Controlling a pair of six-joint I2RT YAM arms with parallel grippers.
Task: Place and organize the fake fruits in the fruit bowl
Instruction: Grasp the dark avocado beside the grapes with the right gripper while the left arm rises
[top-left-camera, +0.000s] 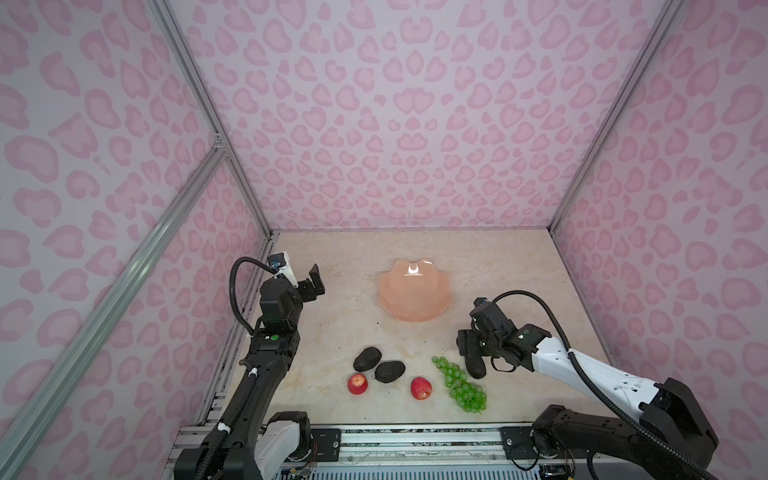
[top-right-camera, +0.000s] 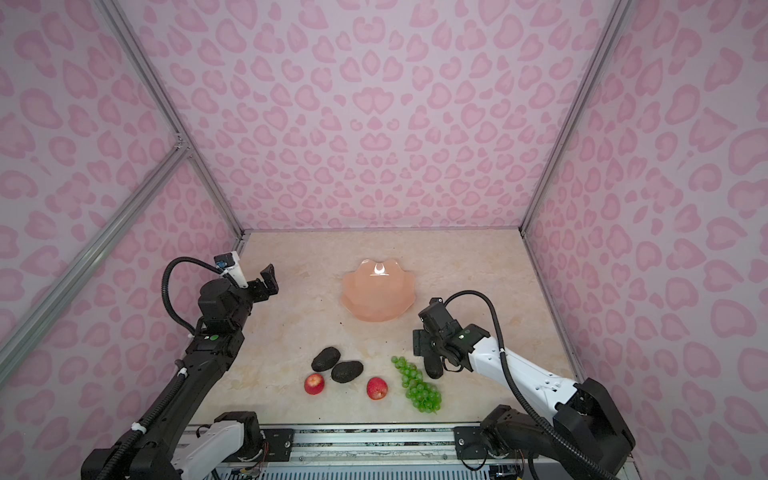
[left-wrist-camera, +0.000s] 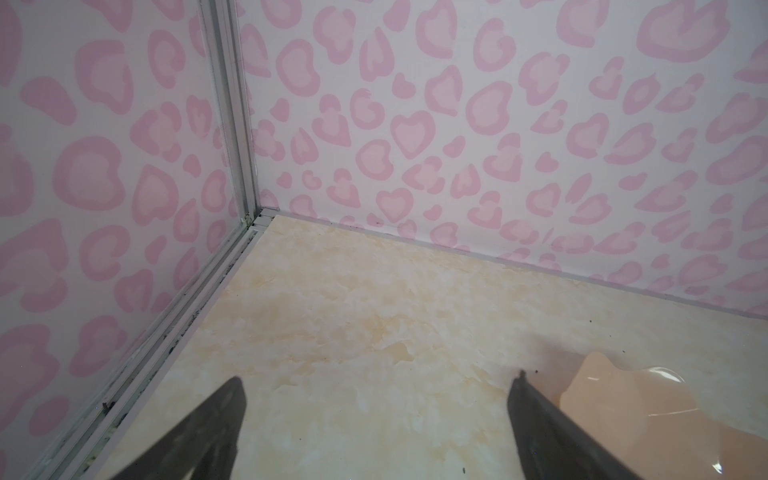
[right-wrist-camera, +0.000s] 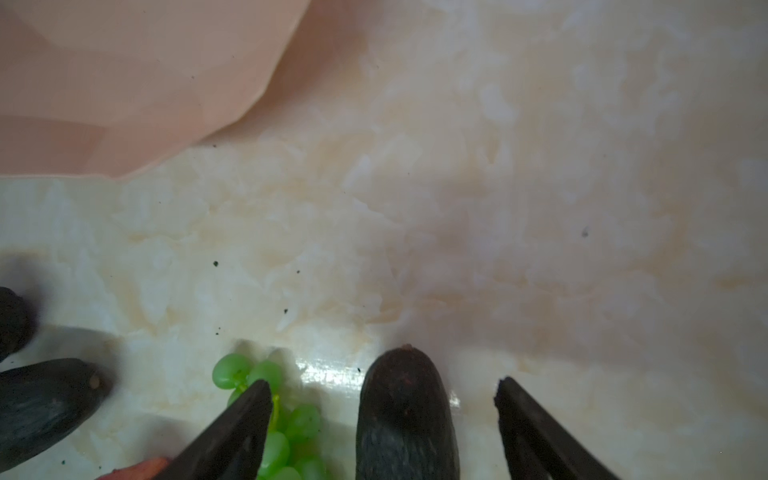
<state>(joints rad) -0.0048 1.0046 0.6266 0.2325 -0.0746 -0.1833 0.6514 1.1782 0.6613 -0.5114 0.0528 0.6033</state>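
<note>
1. The shallow, shiny, peach-pink fruit bowl (top-left-camera: 411, 299) (top-right-camera: 376, 297) with a wavy rim sits in the middle of the cream, marble-look tabletop (top-left-camera: 332, 257), a bit toward the back edge. It is empty.
2. All the fruits lie near the front edge, well apart from the bowl.
3. Two dark, bumpy, egg-shaped avocados (top-left-camera: 367, 359) (top-left-camera: 390, 370) lie touching each other, left of the middle.
4. One small red apple (top-left-camera: 357, 383) lies just beside them, toward the front left corner. A second red apple (top-left-camera: 421, 388) lies between them and the grapes.
5. The long bunch of small green grapes (top-left-camera: 459, 384) (right-wrist-camera: 232, 370) lies right of the middle.
6. A third avocado (top-left-camera: 476, 368) (right-wrist-camera: 405, 415) lies just beside the grapes, on the side nearer the right edge.
7. The right gripper (right-wrist-camera: 382, 382) is down around this third avocado. Its black fingers (right-wrist-camera: 232, 436) stand one on each side with a gap on both sides, so it is not squeezing.
8. The left gripper (left-wrist-camera: 378, 378) is up in the air near the left edge. It is spread wide and holds nothing.
</note>
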